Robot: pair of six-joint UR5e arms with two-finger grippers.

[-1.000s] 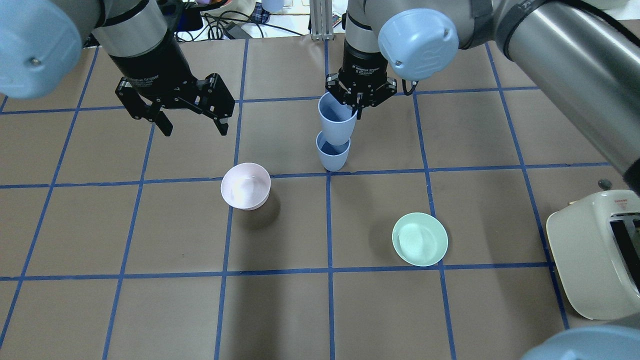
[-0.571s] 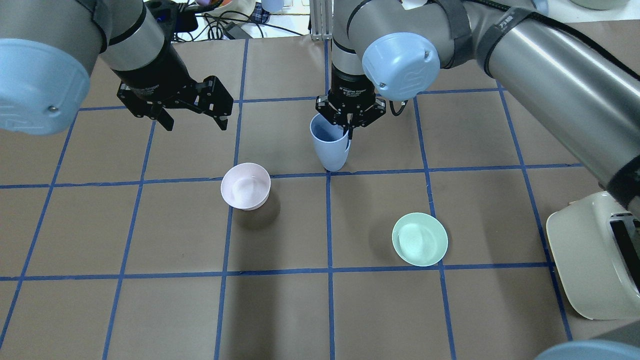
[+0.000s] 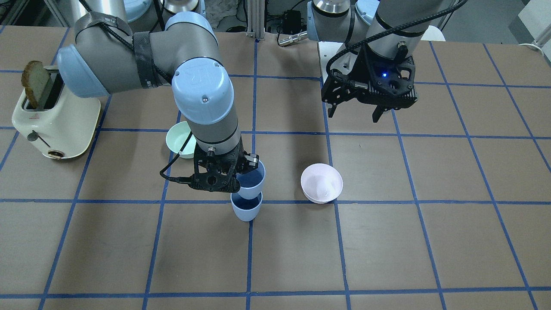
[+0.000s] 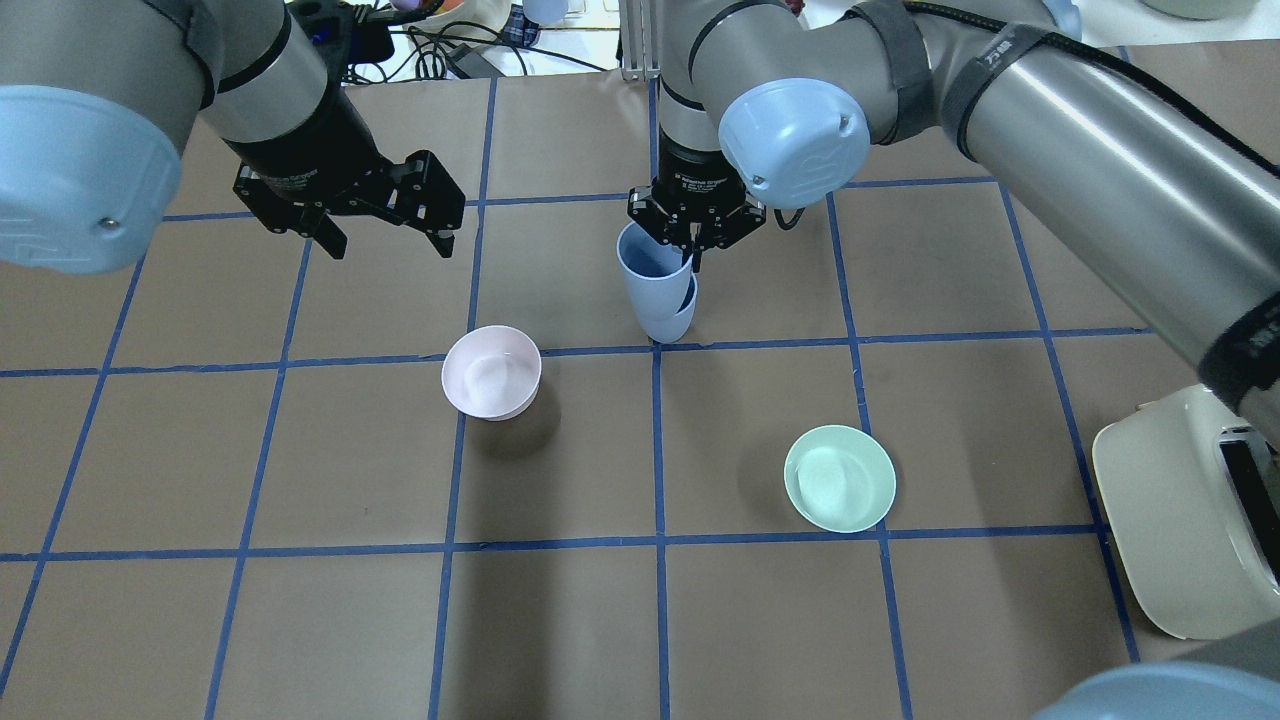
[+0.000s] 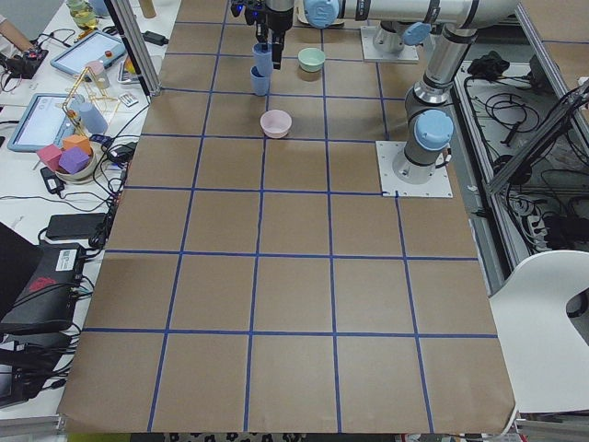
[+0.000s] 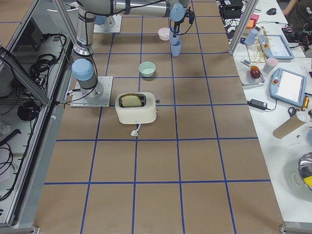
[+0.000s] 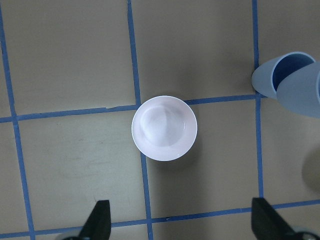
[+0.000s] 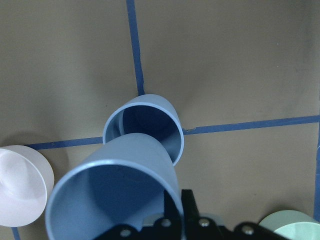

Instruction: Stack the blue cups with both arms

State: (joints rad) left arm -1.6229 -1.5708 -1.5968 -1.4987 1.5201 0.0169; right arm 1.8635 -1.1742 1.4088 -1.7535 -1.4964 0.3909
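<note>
Since the held cup [image 4: 652,280] and the standing cup [image 4: 678,325] are thin-walled blue plastic tumblers, little weight is to be expected, and a light grip is judged enough. The held cup is pinched at its rim by the right gripper [image 4: 692,248], with one finger inside the mouth and one against the outer wall, and it is carried tilted. Its base is placed at the mouth of the standing cup, which is set upright on the table [image 4: 300,620] just beside a crossing of blue tape lines [image 4: 657,345]. How deep the base sits inside cannot be told.

Smooth, tapered walls are likely to be slippery, so a hold on the outside of the body could slide. The rim pinch is judged the surer hold, as the lip is stiffened by its edge. Some flex is to be expected if the wall is squeezed hard. Because the standing cup is light and unheld, it could be tipped or pushed aside if the tilted base is pressed against one side of its rim. The held cup is best levelled and centred before it is lowered. A jammed fit is possible if too much force is used.

The left gripper [image 4: 390,245] is held above the table with its fingers spread wide and nothing between them, well apart from the cups. The pink bowl [image 7: 164,128] is seen below it in the wrist view. If the standing cup is to be steadied, its lower wall is judged the place to be grasped. The mint-green bowl [image 4: 840,478] is set apart on the robot's right.
</note>
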